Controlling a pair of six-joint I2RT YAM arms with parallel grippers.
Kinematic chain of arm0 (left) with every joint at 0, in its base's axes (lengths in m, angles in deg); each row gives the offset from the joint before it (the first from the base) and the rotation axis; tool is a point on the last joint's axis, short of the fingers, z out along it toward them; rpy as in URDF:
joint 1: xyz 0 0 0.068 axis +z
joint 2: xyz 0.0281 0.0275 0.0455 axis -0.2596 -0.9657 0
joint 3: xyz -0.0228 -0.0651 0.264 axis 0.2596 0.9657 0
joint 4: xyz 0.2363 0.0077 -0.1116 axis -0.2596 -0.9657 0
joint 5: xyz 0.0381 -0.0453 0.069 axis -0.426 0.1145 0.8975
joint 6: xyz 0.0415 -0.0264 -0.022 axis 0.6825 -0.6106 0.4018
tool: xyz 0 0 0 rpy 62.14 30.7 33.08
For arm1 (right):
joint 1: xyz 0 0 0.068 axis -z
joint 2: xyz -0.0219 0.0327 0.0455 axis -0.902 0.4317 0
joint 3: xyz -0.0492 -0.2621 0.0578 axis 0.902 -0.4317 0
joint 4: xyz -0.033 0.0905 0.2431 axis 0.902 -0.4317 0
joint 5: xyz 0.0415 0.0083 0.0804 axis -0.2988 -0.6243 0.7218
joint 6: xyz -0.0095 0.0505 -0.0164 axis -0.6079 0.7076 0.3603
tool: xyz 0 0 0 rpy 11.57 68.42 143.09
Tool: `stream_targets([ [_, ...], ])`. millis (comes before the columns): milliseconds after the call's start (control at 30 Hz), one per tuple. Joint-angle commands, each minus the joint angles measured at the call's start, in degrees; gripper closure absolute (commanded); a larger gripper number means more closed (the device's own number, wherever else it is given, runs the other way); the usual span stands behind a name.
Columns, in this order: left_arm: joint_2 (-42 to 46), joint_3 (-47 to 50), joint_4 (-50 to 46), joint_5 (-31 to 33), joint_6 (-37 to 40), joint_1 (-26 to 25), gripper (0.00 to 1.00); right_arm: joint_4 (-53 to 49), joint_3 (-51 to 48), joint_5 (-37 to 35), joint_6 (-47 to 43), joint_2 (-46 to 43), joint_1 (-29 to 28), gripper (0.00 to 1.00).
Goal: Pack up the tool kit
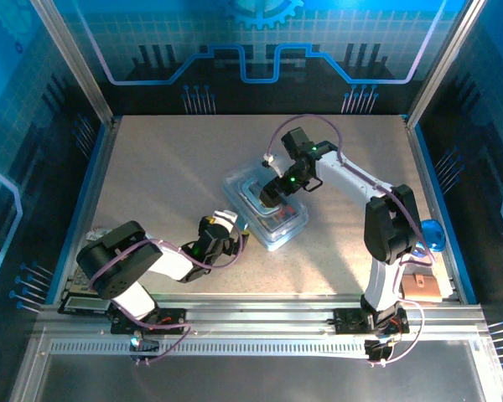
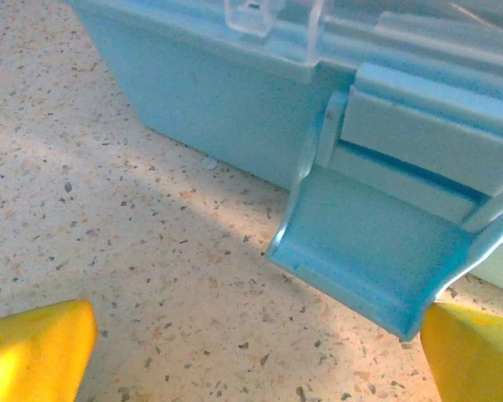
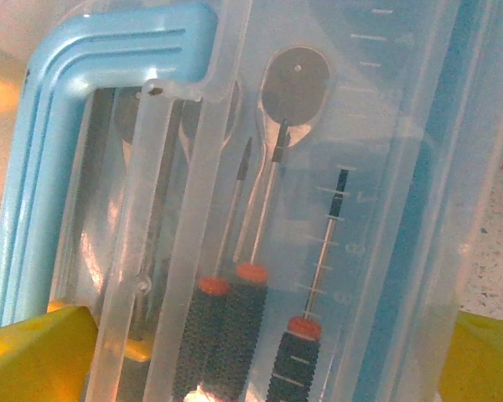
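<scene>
Tool kit box [image 1: 267, 209], pale blue and translucent, lies aslant near the middle of the bench [image 1: 168, 167], a little toward the right edge, with one short end turned toward the near edge. My left fingers [image 1: 235, 235] sit low on the bench just beside the box's long left side, spread wide and holding nothing. From my left wrist I see both yellow pads, one [image 2: 33, 352] far out to one side and the other at the opposite lower corner, with speckled bench between them. The box wall [image 2: 218, 100] rises just ahead, and its blue latch [image 2: 377, 251] hangs swung outward from the side, its lower lip close above the bench. That lip comes very near one of my pads, but I cannot tell whether they touch. My right fingers [image 1: 272, 194] hover over the top of the box, also wide apart and gripping nothing. My right wrist looks straight down on the clear lid [image 3: 386, 167], a yellow pad [image 3: 33, 352] showing at each lower corner. The pale-blue handle [image 3: 84, 100] lies flat against the lid. Through the plastic I make out three small screwdrivers [image 3: 235, 318] lying side by side, with black knurled grips, red collars and thin shafts.
</scene>
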Motion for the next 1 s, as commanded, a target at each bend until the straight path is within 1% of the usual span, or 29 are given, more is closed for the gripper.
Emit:
stream_targets([
  [0, 2.6, 0.3, 0.8, 2.5, 0.5, 1.5, 0.01, -8.2, -3.0, -2.0, -2.4, 0.9, 0.2, 0.0],
  [333, 7.7, -0.6, -3.8, 1.1, 1.9, 1.4, 0.01, -7.3, -4.4, -1.7, -2.0, 0.4, 0.2, 0.0],
  [433, 8.1, -0.9, -4.4, 0.3, 2.6, 1.5, 0.01, -7.1, -4.6, -1.6, -1.9, 0.2, 0.2, 0.0],
  [533, 6.8, -1.0, -4.4, -1.4, 3.0, 1.5, 0.01, -6.9, -4.6, -1.7, -2.0, 0.2, 0.2, 0.0],
  [667, 3.3, 0.2, -0.6, -5.8, 2.6, 1.5, 0.01, -6.8, -4.7, -1.5, -2.0, 0.5, 0.2, 0.0],
  [767, 1.3, 1.0, 1.8, -7.5, 1.9, 1.4, 0.01, -6.7, -4.6, -1.5, -2.0, 0.8, 0.3, 0.0],
  [833, -0.2, 0.8, 2.4, -7.8, 1.9, 1.4, 0.01, -6.8, -4.6, -1.5, -2.1, 0.9, 0.3, 0.0],
  [967, -3.7, -0.7, 3.4, -6.4, 2.5, 1.5, 0.01, -6.8, -4.5, -1.5, -2.1, 1.3, 0.4, 0.0],
])
